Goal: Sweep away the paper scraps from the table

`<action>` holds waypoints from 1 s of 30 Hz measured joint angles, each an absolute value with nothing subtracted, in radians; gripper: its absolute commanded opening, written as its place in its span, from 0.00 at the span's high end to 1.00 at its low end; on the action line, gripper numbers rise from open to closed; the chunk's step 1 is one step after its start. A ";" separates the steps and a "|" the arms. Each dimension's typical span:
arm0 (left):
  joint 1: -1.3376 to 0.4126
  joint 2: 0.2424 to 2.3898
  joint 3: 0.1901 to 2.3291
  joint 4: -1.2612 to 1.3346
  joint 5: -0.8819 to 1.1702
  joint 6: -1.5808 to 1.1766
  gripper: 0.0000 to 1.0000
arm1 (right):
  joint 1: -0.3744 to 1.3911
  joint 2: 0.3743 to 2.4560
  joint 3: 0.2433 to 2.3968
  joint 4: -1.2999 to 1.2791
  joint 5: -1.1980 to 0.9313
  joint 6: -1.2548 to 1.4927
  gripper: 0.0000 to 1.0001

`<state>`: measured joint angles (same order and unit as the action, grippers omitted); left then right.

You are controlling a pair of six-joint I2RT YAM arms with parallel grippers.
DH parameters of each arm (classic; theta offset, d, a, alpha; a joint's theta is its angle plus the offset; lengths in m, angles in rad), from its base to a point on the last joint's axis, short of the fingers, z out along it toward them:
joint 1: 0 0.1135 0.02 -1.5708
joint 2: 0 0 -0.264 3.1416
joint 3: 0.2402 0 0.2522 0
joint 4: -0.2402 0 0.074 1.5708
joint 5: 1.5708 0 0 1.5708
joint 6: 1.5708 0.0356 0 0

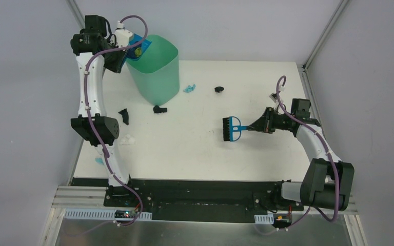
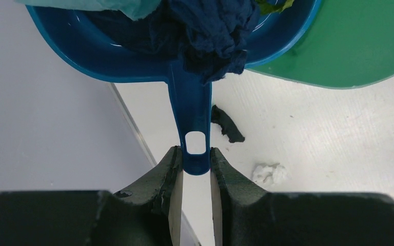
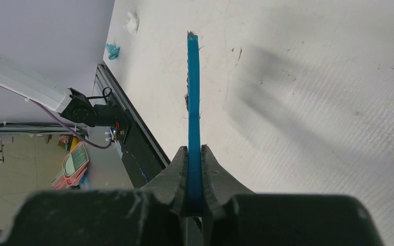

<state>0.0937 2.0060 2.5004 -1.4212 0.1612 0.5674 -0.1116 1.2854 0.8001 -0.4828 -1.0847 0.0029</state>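
Note:
My left gripper [image 1: 127, 51] is shut on the handle of the blue dustpan [image 1: 139, 47] and holds it tilted over the mint-green bin [image 1: 156, 72]. In the left wrist view the gripper [image 2: 196, 161] pinches the handle's end, and dark blue paper scraps [image 2: 210, 31] lie in the dustpan [image 2: 107, 51]. My right gripper [image 1: 259, 125] is shut on the blue hand brush [image 1: 232, 128], low over the table [image 1: 267, 154]; the handle shows edge-on [image 3: 193, 92]. Loose scraps lie on the table: light blue [image 1: 189, 88], black [image 1: 218, 89], black [image 1: 159, 109], black [image 1: 124, 116], white [image 1: 128, 139].
The bin stands at the table's far left. One light blue scrap [image 1: 99, 161] lies by the left arm at the near left edge. A metal frame post [image 1: 308, 77] borders the table's right side. Below the dustpan lie a black scrap [image 2: 227, 124] and a white one [image 2: 268, 172].

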 measured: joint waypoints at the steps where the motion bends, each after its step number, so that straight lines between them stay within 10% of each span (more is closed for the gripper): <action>1: 0.094 2.006 2.498 -1.421 0.153 0.576 0.96 | -0.112 1.286 0.800 -0.485 -1.085 0.001 1.00; 30: -0.002 2.024 2.446 -1.232 -0.262 1.037 0.98 | -0.112 1.287 0.825 -0.565 -1.081 -0.079 1.00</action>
<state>-0.0017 2.0235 2.4458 -1.2320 -0.2623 1.0370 -0.1120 1.2869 0.8253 -0.5648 -1.0809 -0.0788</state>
